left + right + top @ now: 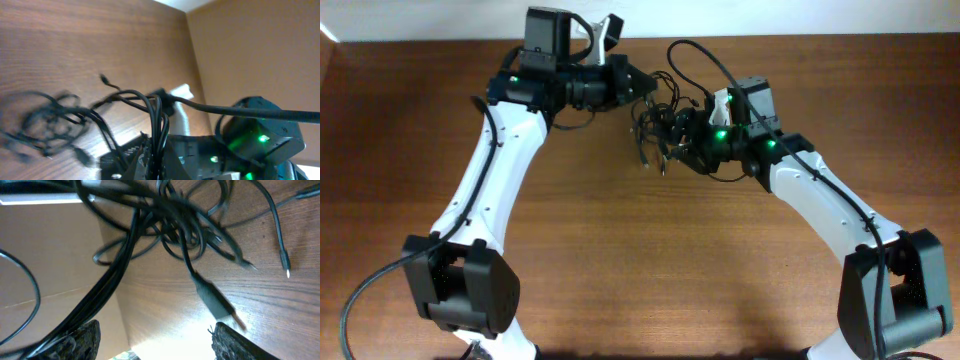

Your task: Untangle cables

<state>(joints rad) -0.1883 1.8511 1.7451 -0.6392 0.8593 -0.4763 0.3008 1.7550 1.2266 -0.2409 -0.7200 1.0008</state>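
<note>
**Operator:** While the left gripper is clamping several strands of the cables, which step is running?

**Technician:** Judging by the layout, the pulling-apart step. The knot is bunching just right of the left gripper. Further right of the left gripper, the right gripper is standing released, jaws wide, pinching nothing.

**Operator:** What is the next move calling for?

**Technician:** Probably closing the right gripper on one loose strand, then drawing it away from the left gripper.

**Operator:** What is reading poorly?

**Technician:** Blur is smearing the knot in both wrist views. Which strand is crossing which, and whether the knot is touching the table, I cannot tell.
</note>
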